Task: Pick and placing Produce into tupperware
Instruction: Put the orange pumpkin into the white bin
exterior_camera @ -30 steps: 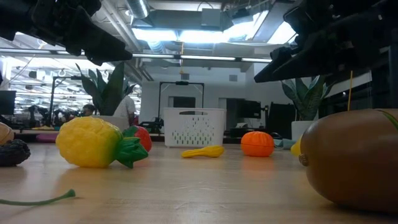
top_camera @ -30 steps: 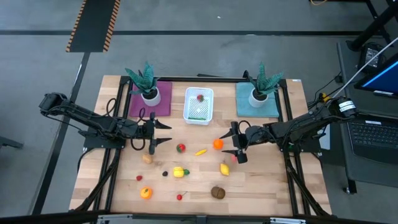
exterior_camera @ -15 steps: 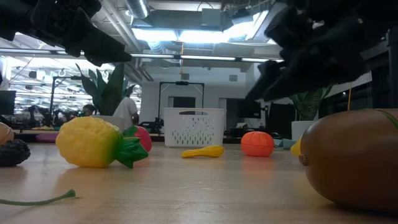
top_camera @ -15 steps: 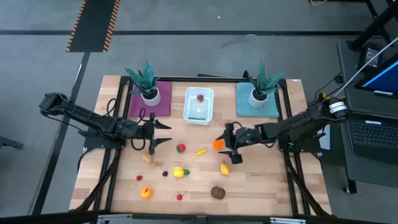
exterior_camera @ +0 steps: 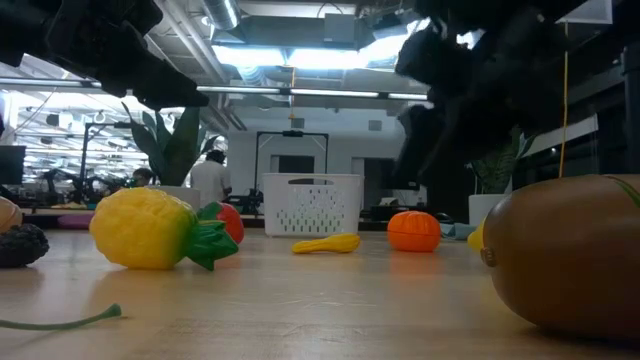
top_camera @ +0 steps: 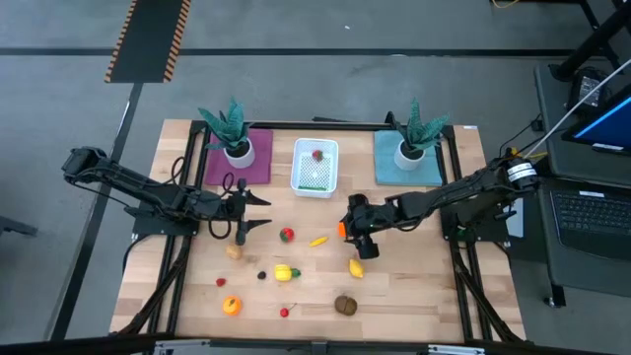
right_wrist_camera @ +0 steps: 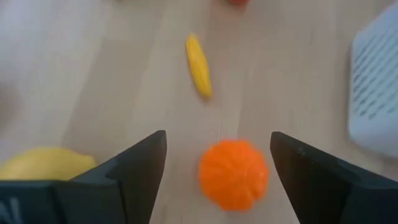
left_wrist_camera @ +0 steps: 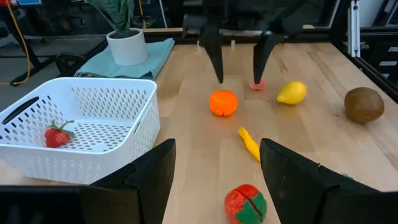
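The white tupperware point(top_camera: 315, 177) stands at the table's far middle with a red strawberry point(left_wrist_camera: 56, 135) inside. On the table, a little nearer than the tub, lies an orange point(right_wrist_camera: 234, 174). My right gripper point(top_camera: 353, 233) hangs open just above it, tilted down, one finger on either side point(left_wrist_camera: 238, 79) and clear of it. A yellow banana point(top_camera: 317, 240), a red fruit point(top_camera: 286, 235) and a lemon point(top_camera: 356, 267) lie near it. My left gripper point(top_camera: 266, 212) waits open to the tub's left.
Two teal plants in white pots stand on a purple mat point(top_camera: 258, 168) and a teal mat point(top_camera: 426, 170) beside the tub. More produce lies toward the near edge: a kiwi point(top_camera: 345, 305), a second orange point(top_camera: 231, 306), a yellow fruit point(top_camera: 283, 272) and a potato point(top_camera: 234, 251).
My right gripper has moved toward the table's left and tipped further downward, coming over the orange. It has stayed open. The orange and the other produce have not moved.
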Motion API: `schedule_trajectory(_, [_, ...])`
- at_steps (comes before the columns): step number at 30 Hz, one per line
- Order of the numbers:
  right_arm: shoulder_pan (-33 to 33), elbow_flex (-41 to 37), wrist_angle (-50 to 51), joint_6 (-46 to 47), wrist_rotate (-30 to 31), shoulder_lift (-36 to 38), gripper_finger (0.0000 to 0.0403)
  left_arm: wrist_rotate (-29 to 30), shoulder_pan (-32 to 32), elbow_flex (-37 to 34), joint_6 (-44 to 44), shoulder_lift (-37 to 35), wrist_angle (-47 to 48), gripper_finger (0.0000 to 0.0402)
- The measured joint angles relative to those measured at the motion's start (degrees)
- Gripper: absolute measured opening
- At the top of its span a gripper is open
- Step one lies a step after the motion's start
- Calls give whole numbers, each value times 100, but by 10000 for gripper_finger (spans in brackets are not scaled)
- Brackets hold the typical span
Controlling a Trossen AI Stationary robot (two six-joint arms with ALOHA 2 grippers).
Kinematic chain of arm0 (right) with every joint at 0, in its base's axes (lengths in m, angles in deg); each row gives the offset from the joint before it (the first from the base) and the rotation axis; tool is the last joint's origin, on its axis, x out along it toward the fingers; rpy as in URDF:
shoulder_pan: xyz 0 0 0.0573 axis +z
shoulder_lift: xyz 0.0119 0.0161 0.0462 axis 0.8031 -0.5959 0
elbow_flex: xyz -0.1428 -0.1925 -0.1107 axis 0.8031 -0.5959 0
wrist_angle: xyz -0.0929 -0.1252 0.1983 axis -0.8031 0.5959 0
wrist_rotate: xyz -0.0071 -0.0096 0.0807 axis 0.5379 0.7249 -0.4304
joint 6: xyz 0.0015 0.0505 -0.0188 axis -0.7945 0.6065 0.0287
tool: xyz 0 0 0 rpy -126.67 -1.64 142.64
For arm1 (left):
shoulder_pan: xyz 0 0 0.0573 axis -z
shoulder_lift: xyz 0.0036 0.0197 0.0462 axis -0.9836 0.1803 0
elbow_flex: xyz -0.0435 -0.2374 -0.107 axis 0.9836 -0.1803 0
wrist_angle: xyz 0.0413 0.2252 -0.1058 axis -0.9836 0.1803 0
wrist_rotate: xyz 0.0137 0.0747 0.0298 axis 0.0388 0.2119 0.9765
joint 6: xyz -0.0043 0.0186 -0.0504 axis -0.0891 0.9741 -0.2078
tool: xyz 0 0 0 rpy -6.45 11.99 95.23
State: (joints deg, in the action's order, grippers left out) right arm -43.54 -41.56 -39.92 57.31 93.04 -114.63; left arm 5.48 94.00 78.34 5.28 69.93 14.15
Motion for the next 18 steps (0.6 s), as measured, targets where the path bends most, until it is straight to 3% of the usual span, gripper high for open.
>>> schedule_trajectory(10, [-217,89,145,-16,147,-816,289,0,0,0,-1,0,-3,226])
schedule_trajectory(18, [-229,96,87,-43,175,-1001,289,0,0,0,2,0,-1,226])
